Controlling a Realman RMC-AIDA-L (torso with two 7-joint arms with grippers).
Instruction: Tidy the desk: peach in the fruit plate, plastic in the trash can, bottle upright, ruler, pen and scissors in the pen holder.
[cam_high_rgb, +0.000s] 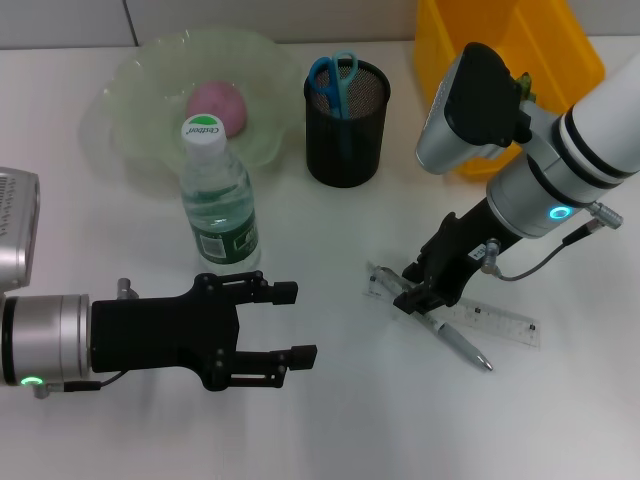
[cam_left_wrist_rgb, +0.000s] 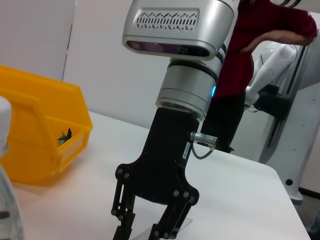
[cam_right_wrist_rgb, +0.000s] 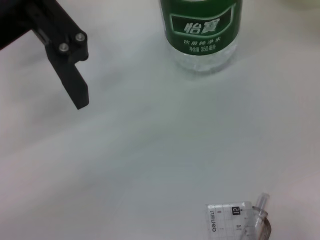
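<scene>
Ruler (cam_high_rgb: 500, 322) lies flat on the table (cam_high_rgb: 340, 420) with the pen (cam_high_rgb: 455, 342) across it — the right tool (cam_high_rgb: 410, 295) is down at their near end, its fingers partly open. Left tool (cam_high_rgb: 290, 325) hovers with fingers apart beside the upright bottle (cam_high_rgb: 217, 200). Peach (cam_high_rgb: 217, 106) sits in the fruit plate (cam_high_rgb: 130, 90); scissors (cam_high_rgb: 334, 80) stand in the pen holder (cam_high_rgb: 346, 125).

A white desk (cam_high_rgb: 330, 420) carries everything in the head view, its surface plain and bright, and a pale wall (cam_high_rgb: 200, 20) with a thin vertical seam runs along its far edge. In the left wrist view a person in a dark red top (cam_left_wrist_rgb: 265, 55) stands beyond the desk's far side, beside a white stand with a black fitting (cam_left_wrist_rgb: 282, 100).
</scene>
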